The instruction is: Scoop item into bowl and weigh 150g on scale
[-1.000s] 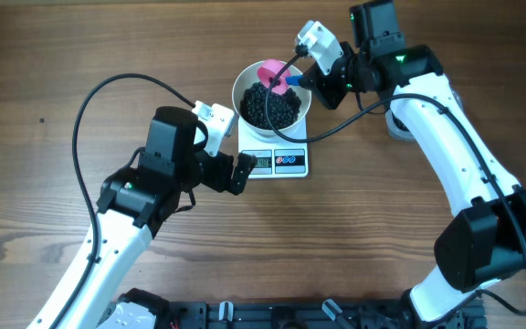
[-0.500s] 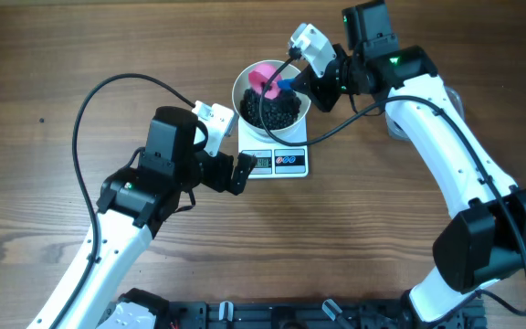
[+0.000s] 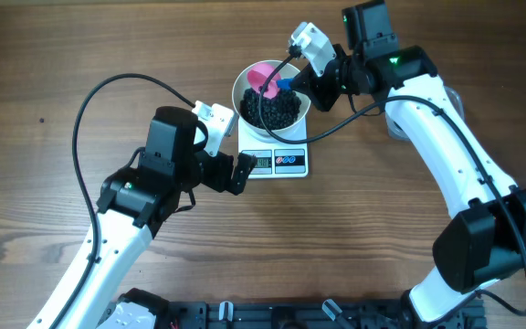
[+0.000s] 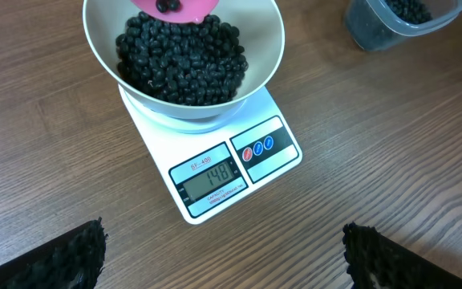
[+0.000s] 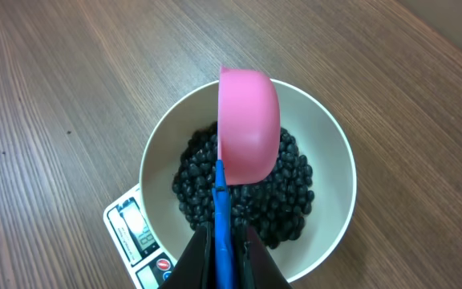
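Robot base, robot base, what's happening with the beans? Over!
Left pincer open, empty, by scale. Right pincer shut on pink scoop over bowl. Bowl holds beans, sits on scale. Nothing blocking.

On the small white square digital kitchen scale (image 4: 155,132), we read 148 on its grey display (image 4: 208,183). The tiny print above it seems to say SF-400. The marks on its three round buttons (image 4: 260,148) are too small for us to read.

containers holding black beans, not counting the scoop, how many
2. The round white bowl sits on the small white square scale; the clear rectangular plastic container stands on the wooden table, at the left wrist view's top right, partly cropped.
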`<state>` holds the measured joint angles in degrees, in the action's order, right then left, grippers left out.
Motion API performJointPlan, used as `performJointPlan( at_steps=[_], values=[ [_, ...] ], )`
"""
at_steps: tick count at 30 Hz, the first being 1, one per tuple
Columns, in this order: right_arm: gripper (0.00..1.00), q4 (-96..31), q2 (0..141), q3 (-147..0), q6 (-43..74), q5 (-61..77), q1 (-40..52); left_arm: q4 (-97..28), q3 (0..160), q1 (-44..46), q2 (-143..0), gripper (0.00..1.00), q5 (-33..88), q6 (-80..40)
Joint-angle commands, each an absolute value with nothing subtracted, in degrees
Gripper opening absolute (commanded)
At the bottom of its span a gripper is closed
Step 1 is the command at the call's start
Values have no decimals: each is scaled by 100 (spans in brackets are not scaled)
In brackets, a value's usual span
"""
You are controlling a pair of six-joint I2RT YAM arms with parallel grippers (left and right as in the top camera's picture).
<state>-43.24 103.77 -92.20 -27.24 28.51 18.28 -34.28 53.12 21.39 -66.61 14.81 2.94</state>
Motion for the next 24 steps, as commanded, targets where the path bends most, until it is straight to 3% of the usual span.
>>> performJointPlan(
  at_steps=[1, 13, 16, 21, 24],
  values=[
    [4, -4338, 10243, -9317, -2681, 3050, 1846, -3411, 5384, 2158, -6676, 100, 1446, 410],
    [4, -4340, 10243, -9317, -2705, 3020, 1846, -3411, 5384, 2161, -6676, 100, 1446, 408],
    [4, -4353, 10254, -9314, -3308, 2084, 1848, -3411, 5384, 2158, -6676, 100, 1448, 410],
    [4, -4375, 10259, -9314, -2904, 2838, 1841, -3411, 5384, 2161, -6676, 100, 1446, 408],
    [4, -4362, 10265, -9314, -2897, 2152, 1841, -3411, 5384, 2161, -6676, 100, 1448, 408]
  ],
)
